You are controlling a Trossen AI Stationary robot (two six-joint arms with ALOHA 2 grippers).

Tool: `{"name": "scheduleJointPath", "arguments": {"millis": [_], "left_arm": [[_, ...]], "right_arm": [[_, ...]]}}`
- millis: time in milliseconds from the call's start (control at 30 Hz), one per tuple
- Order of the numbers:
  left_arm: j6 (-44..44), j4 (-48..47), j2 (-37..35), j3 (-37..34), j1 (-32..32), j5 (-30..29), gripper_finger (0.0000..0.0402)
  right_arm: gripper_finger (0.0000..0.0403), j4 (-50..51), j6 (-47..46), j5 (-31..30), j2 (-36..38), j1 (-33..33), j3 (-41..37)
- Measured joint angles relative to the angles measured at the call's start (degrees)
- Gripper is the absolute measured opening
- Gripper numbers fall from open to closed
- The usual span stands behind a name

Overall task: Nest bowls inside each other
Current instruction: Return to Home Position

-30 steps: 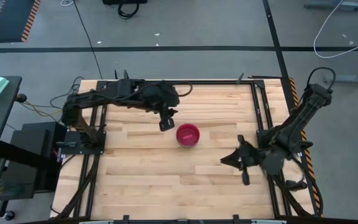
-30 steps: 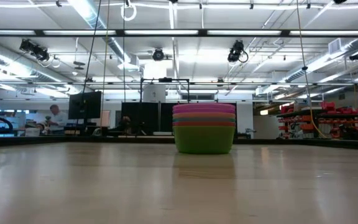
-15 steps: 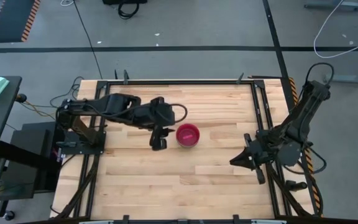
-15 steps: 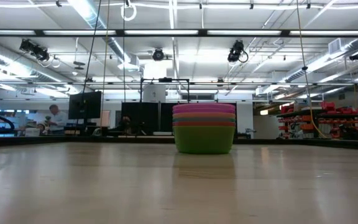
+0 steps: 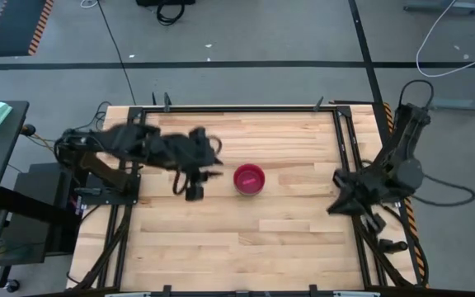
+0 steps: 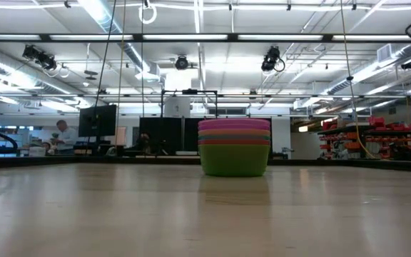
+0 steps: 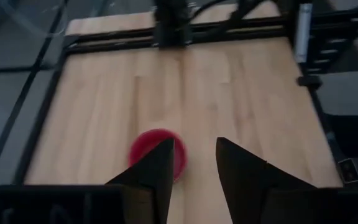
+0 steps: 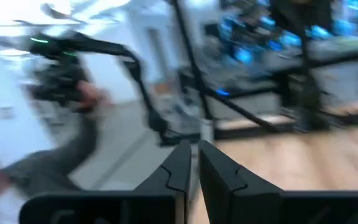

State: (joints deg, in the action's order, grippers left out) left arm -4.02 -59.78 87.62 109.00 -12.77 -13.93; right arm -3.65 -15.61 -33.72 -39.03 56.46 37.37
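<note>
The bowls stand nested in one stack [image 5: 249, 178] at the middle of the table, base on the wood. From above only the pink-red top bowl shows. The low view shows the stack [image 6: 234, 146] from the side, with a green bowl at the bottom and coloured rims layered above it. My left gripper [image 5: 193, 190] hangs open to the left of the stack and apart from it; its wrist view shows the stack [image 7: 151, 150] beyond the open fingers [image 7: 194, 158]. My right gripper [image 5: 346, 203] is shut at the table's right edge, far from the bowls.
A black metal frame [image 5: 345, 140] runs round the wooden table top. Bare wood [image 5: 246, 239] lies between the stack and the near edge. In the low view the room shows beyond the table, with a person [image 6: 64, 133] far off at the left.
My left gripper has drawn away from the stack, first toward the near edge, then toward the table's left edge. My right arm has pulled back toward the right edge. The stack has stayed where it was.
</note>
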Motion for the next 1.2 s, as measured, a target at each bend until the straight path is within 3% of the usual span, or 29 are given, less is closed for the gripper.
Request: {"name": "scheduleJointPath", "arguments": {"millis": [233,400,667,867,1200], "left_arm": [[0.8,19.0,-7.1,-20.1,-2.1,5.2,0.0139],[0.2,28.1,-14.1,-32.5,-2.3,6.6,0.0142],[0.2,43.5,-28.4,-51.1,-1.8,6.7,0.0131],[0.2,46.3,-38.2,-56.9,-1.9,6.7,0.0136],[0.8,45.8,-49.3,-58.9,-1.8,6.7,0.0146]], "right_arm": [[0.0039,-27.5,3.4,14.9,-1.4,0.5,-13.5],[0.0039,-30.7,5.3,16.3,-0.5,0.5,-15.8],[0.0039,-30.2,8.5,16.3,7.5,0.5,-16.3],[0.0039,-28.4,11.3,16.5,15.2,0.5,-16.3],[0.0039,-20.3,12.2,16.5,26.9,0.5,-16.3]]}}
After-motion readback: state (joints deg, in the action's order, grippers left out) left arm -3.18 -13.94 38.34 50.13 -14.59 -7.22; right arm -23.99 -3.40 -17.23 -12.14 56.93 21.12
